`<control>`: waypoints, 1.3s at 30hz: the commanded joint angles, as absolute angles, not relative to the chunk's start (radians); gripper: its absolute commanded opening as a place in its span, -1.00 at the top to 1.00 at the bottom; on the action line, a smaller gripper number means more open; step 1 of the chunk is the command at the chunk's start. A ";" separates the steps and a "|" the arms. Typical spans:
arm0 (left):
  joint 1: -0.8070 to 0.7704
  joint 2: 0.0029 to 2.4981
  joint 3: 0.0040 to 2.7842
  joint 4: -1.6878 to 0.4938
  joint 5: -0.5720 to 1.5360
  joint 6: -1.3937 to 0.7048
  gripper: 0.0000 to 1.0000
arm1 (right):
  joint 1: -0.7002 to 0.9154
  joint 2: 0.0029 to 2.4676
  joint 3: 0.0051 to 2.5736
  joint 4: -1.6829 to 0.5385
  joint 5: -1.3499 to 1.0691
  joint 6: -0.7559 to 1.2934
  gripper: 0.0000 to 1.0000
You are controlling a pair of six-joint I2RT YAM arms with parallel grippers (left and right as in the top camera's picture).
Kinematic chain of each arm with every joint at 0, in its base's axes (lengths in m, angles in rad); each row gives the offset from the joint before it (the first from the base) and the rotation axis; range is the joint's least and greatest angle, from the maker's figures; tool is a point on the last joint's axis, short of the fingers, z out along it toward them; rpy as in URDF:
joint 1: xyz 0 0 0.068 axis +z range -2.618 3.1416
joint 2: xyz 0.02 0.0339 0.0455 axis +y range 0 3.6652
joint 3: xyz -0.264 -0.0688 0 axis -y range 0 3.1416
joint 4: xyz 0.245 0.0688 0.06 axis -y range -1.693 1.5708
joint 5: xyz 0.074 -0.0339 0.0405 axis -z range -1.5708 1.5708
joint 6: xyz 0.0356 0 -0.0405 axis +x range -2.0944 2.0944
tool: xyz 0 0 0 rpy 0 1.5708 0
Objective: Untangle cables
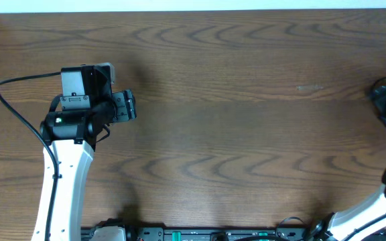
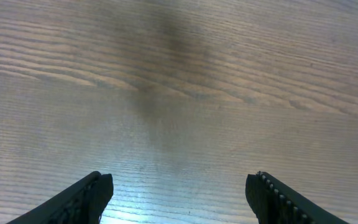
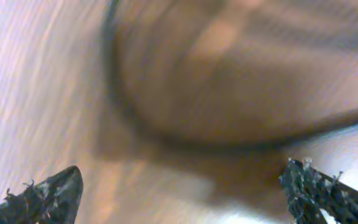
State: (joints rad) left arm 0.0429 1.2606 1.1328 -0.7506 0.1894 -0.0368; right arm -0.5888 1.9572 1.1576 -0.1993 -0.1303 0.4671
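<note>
- The left gripper (image 2: 179, 202) is hanging over the wooden table (image 2: 179, 74), fingers spread, pinching nothing.
- The right gripper (image 3: 182, 196) is holding its fingers wide apart too.
- A blurry dark curve (image 3: 114, 99) is showing ahead of the right gripper; I cannot tell if it is one of the cables.

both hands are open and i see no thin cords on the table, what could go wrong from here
1. The right wrist view is smeared, so the dark curved band ahead of the right hand cannot be identified. Closing on it now may catch nothing, or the wrong thing.
2. From overhead, one cord showing is the thick black cable feeding the left arm. The open left hand might snag it.
</note>
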 commanded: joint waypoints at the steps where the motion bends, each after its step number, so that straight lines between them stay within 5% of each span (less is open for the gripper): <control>1: 0.043 1.263 1.133 -0.748 0.198 -0.015 -0.48 | -0.437 1.843 1.145 -0.234 -0.017 0.554 -0.99; 12: 0.043 1.262 1.133 -0.750 0.198 0.003 -0.48 | -0.138 1.508 1.144 -0.445 0.194 0.458 -0.98; 19: 0.043 1.262 1.133 -0.744 0.199 0.002 -0.48 | -0.123 1.246 1.091 -0.517 -0.054 0.413 -0.99; 39: 0.043 1.262 1.134 -0.741 0.199 0.003 -0.48 | -0.123 0.171 0.783 -0.407 -0.229 0.204 -0.99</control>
State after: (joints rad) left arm 0.0429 1.2606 1.1328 -0.7395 0.1894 -0.0177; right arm -0.1268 0.2840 0.8066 -0.4263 -0.1410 0.3073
